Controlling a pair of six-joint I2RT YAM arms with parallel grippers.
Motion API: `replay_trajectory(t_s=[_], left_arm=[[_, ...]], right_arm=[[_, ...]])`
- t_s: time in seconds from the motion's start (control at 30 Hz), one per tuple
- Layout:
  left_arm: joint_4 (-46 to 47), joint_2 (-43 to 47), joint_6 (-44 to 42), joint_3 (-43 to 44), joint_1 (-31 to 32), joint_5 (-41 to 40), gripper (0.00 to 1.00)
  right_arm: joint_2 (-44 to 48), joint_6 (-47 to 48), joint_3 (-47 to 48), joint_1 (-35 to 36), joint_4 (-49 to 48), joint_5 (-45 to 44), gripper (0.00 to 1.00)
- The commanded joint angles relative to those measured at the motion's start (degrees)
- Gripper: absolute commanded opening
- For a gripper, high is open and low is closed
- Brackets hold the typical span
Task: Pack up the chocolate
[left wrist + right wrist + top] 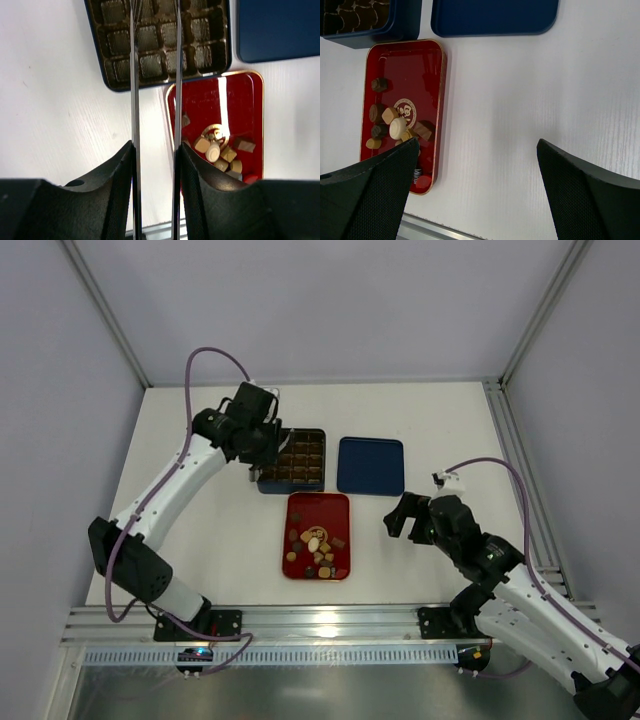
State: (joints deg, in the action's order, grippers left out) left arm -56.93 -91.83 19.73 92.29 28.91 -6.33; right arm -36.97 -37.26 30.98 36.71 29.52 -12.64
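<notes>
Left hand: your left hand [155, 15] hangs over the gridded box [205, 42], upper left of centre in the top view. Its thin fingers [134, 100] stand slightly spread and parallel, and you see only box cells and bench between them (the tips run off the top edge of the wrist view).
Right hand: your right hand [476, 145] is spread wide over bare bench [440, 430], right of centre in the top view. Only bench shows between its fingers.
Chocolate: the chocolate [397, 127] lies loose in the lower half of the red tray [318, 505], with dark brown, tan and cream pieces bunched together.
Red tray: you'll find it at the centre of the top view, just below the gridded box.
Dark blue tray: the dark blue tray [370, 465] lies flat just right of the gridded box.
</notes>
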Motion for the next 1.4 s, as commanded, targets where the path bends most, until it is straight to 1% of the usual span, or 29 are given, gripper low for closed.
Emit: replay_trajectory(t_s=[0.0,0.2,0.3,0.33,0.47,0.57,0.9,1.37], left_arm=[[-1.08,7.62,1.19,-4.21,1.85,2.28,0.4],[-2.92,16.75,3.38,-12.91,6.95,1.41,0.4],[-3.63,20.54,5.14,-16.51,10.55,0.88,0.4],[-3.8,21.42,5.67,-17.31,12.65,0.18,0.4],[-4.95,23.98,7.95,-19.95,17.13,-1.49,0.4],[-5.12,24.86,9.45,-22.32,19.34,-2.63,0.4],[-2.32,23.28,11.65,-26.72,21.28,-5.18,0.4],[-0.73,20.38,11.56,-27.52,21.37,-6.07,0.4]], right_arm=[[0.93,-0.1,0.57,0.21,-2.36,-0.1,1.0],[1.46,-0.8,-0.22,0.21,-2.8,-0.36,1.0],[1.73,-1.06,-0.75,0.2,-2.97,-0.1,1.0],[1.99,-1.15,-0.92,0.21,-3.15,-0.1,1.0],[2.52,-1.59,-1.1,0.2,-3.06,-0.01,1.0],[2.78,-1.59,-1.36,0.29,-3.06,-0.01,1.0],[3.75,-1.77,-1.89,0.21,-2.27,-0.1,1.0],[4.45,-1.51,-2.07,0.21,-2.01,-0.19,1.0]])
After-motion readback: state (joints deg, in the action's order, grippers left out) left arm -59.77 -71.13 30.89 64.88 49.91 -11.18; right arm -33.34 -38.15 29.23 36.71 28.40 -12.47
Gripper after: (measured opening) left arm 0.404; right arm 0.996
